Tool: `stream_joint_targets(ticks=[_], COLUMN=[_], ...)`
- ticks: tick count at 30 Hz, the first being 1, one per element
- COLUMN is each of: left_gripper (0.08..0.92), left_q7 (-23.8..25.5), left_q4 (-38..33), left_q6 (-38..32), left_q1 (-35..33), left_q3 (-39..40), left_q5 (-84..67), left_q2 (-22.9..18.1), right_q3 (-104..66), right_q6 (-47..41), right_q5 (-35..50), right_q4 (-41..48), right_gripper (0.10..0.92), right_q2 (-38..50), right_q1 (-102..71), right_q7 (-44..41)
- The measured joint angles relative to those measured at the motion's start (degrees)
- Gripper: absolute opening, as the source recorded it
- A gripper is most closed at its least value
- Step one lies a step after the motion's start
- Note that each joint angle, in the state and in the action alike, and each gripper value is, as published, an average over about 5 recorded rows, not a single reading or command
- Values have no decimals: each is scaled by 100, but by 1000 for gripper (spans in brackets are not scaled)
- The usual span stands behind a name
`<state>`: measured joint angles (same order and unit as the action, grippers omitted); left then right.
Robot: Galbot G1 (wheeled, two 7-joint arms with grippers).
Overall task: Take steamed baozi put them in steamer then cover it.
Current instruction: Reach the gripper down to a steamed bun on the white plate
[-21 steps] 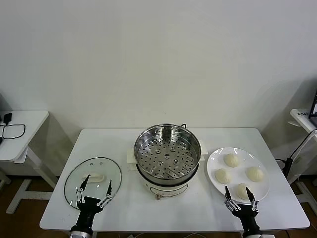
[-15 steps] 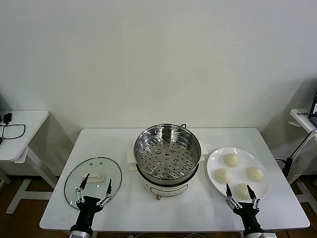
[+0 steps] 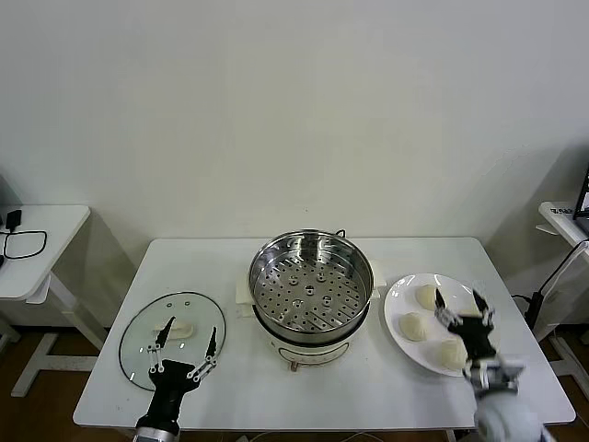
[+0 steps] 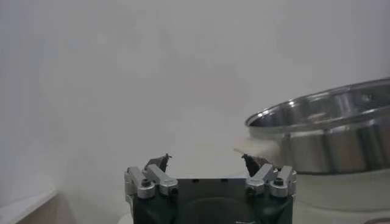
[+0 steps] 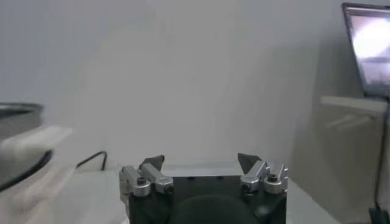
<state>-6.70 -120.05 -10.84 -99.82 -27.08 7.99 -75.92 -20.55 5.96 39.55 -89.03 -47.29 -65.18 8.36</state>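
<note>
Hovering over the white plate at the table's right end: right gripper, jaws spread wide, nothing between them, poised above the far-right bun, which is mostly hidden behind it. Three steamed baozi visible on the plate around the gripper: one at the far side by the steamer, one on the near left, one at the near edge just beside the gripper body. All cream-white, domed, apart from one another.

Sitting at the centre of the white table: the steamer, shiny steel pot on a white base, perforated tray bare inside, uncovered. Seen also from the left wrist as a steel rim off to one side.

Lying flat on the table's left end, well apart from the steamer: the cover, clear glass with metal rim, white oblong handle up at its centre.

Parked over the near edge of the cover: left gripper, jaws likewise spread wide, empty, fingertips pointing toward the handle. Same open stance in the left wrist view and, for the other arm, in the right wrist view.

Standing beyond the table's left: a smaller white side table with a black cable loop on it.
</note>
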Motion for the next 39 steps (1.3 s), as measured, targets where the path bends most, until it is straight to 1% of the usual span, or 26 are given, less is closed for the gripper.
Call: stream_joint_targets(ticks=[2,5,11,18,24,27,30,34,39], left_gripper=[823,823,823,823,823,823,823,823,823], left_q7=[-8,-23,-68,-104,-132,-141,-149,-156,-186], left_q4=[-59,-124,-223,-337,-412,-439,-463,-481,-484], left_q6=[14,27,53,114,134,139,142,143,144], left_q1=[-16,-34,-50,-65,-112,-134,-151,-167,-169], left_q3=[39,90,144,167,167,159,153,152,154], left_q5=[-1,-2,-5,-5,-5,-6,-6,-6,-7], left_q2=[3,5,-22,-65,-102,-116,-125,-129,-137], right_q3=[288,766,1844,3037,3775,4087,4351,4593,4766], right_q6=[-99,-186,-123,153,428,552,673,824,977], right_q5=[72,49,-410,-1564,-2785,-3322,-3773,-4270,-4721], right_q4=[396,1010,2245,3485,4261,4526,4762,5022,5310], right_gripper=[823,823,823,823,823,823,823,823,823], right_q2=[184,429,699,692,449,303,157,-20,-220], right_q1=[501,1243,2739,4388,5478,5862,6132,6366,6495], right_q7=[-344,-1100,-3172,-5558,-7123,-7593,-7864,-8022,-8026])
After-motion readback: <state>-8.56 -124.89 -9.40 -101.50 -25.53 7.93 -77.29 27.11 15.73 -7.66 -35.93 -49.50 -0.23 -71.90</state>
